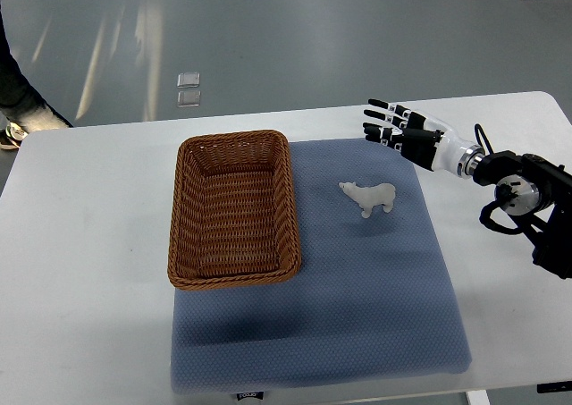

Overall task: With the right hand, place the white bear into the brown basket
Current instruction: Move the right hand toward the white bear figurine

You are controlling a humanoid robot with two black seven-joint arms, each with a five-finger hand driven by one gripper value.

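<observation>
Small white bear figure (370,198) lies mid-frame on blue mat (357,316), right of brown woven wicker basket (234,208); right hand (407,134) hovers upper right, fingers released, empty.

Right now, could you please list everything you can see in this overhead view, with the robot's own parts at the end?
Woven brown wicker basket: one, brown, rectangular and empty, on the left part of the mat.
Small white bear figurine: one, white, on the mat to the right of the basket, apart from it.
Blue-grey fabric mat: one, blue-grey, spread across the table's middle.
White table: one, white, under everything.
Clear squares on the floor: two, beyond the table's far edge.
Person's shoe: partly visible at the left edge.
Right hand: one, black and white, fingers spread, above the bear's far right, holding nothing.
</observation>
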